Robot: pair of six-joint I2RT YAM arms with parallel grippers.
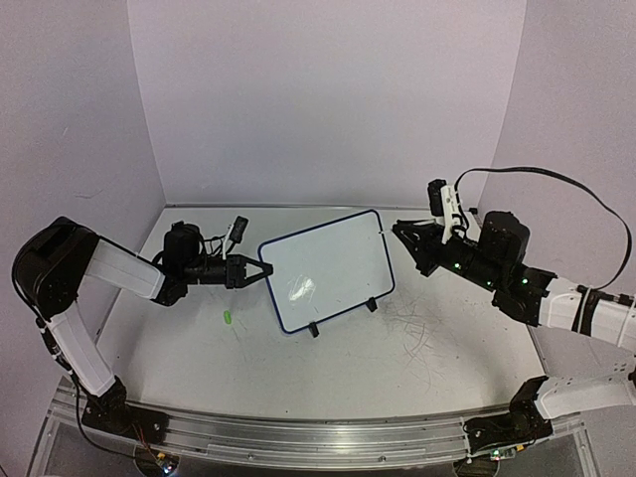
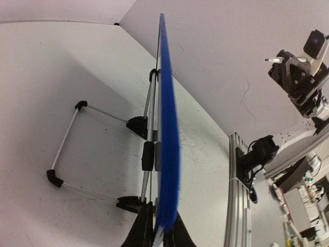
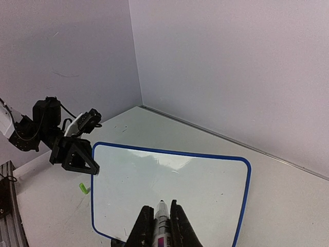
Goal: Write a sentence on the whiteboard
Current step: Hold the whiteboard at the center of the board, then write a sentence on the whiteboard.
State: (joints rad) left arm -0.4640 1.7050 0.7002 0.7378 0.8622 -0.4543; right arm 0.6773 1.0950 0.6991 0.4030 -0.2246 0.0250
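Only my left wrist view shows the wire stand (image 2: 66, 140) behind the whiteboard (image 2: 168, 128), and the left gripper (image 2: 160, 234) pinched tight on its blue edge. My right wrist view shows the right gripper (image 3: 162, 229) closed around a marker (image 3: 162, 216), which faces the board standing upright mid-table (image 1: 427, 348). A green cap (image 1: 227, 317) lies near the left gripper, touching neither arm.

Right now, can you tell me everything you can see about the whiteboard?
The whiteboard is a small white rectangle with rounded corners and a thin blue frame. It looks smooth and shiny, with no writing showing. It stands propped up on two black feet and a wire stand on the table. The left gripper is shut on its left edge. The right gripper, holding a marker, is off to its right, not touching it.
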